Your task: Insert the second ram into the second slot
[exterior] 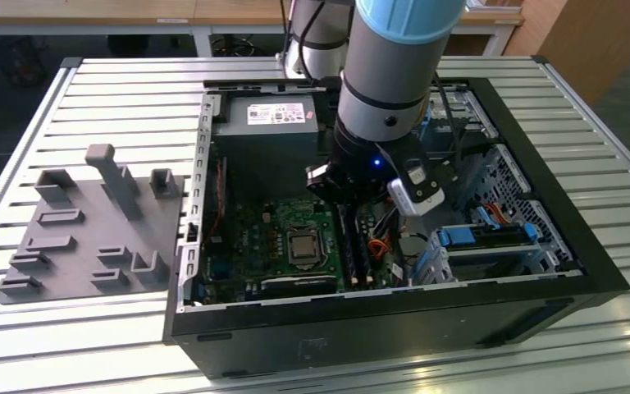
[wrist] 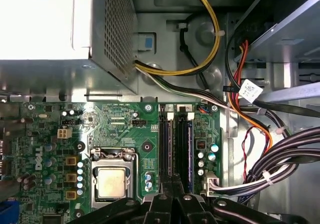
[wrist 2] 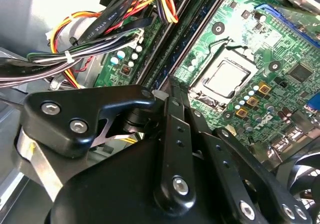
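Gripper (wrist: 172,196) sits low over the motherboard (wrist: 120,129) inside the open PC case (exterior: 534,287); jaws are closed. Second ram (wrist: 184,149) stands upright in its slot, beside the first stick (wrist: 165,149).

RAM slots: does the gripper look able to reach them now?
Probably yes. The gripper hangs right above the slots, and the cables lie off to one side, not across them.

a grey tray of moulded holders (exterior: 85,226) lies on the slatted bench (exterior: 577,107), well apart from the hand. beneath the hand sit the processor in its socket (wrist: 111,181) and bundled cables (wrist: 280,159), with the silver power supply (wrist: 65,29) nearby.
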